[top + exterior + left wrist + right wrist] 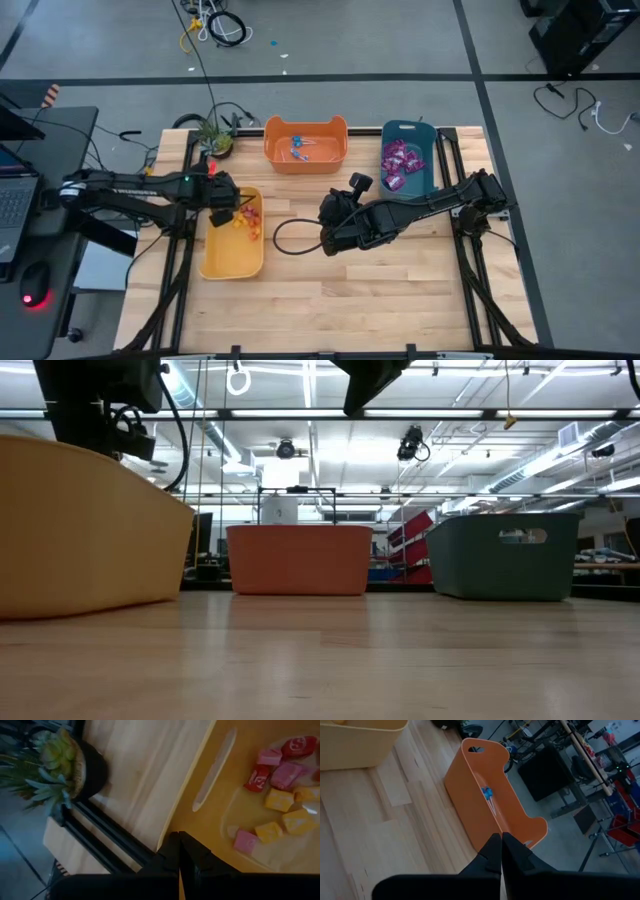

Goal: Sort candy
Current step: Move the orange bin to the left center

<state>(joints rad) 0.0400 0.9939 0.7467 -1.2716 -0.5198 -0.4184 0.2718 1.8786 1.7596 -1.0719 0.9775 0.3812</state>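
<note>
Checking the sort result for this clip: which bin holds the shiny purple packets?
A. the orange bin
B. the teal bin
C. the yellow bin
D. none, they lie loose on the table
B: the high view shows the purple packets piled inside the teal bin, while the orange bin holds blue-wrapped lollipops and the yellow bin holds the small orange, red and pink pieces.
</note>
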